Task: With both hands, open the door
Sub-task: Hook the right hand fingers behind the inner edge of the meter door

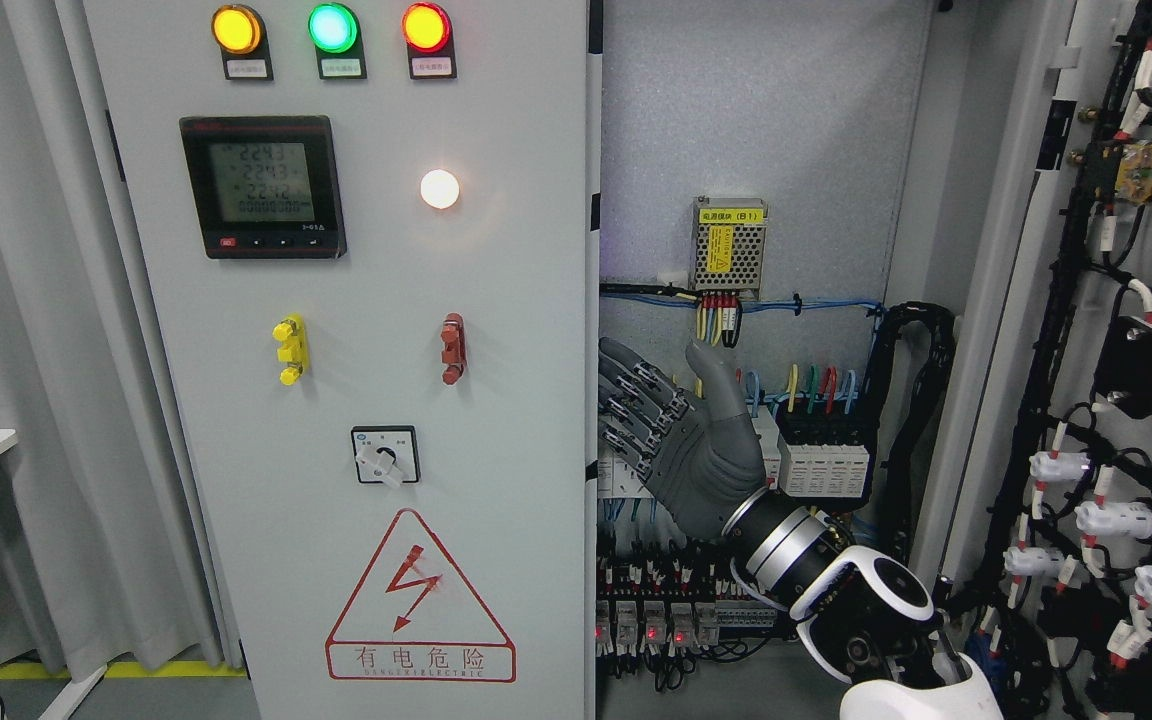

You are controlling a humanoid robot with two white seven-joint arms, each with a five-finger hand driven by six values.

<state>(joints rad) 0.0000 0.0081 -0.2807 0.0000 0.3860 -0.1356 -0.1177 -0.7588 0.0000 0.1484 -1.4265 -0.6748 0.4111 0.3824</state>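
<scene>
One hand is all you have in view: the right hand (681,440), its arm rising from the lower right corner. Its fingers (636,400) are spread and nearly straight, gripping nothing, with the fingertips just at the right edge of the grey cabinet door (356,400), where they slip partly out of sight. That door fills the left half, carrying three indicator lamps (332,28), a digital meter (263,187) and a warning triangle (420,600). Beyond it you see the open cabinet interior (756,150), its breakers (821,455) partly hidden by your palm.
</scene>
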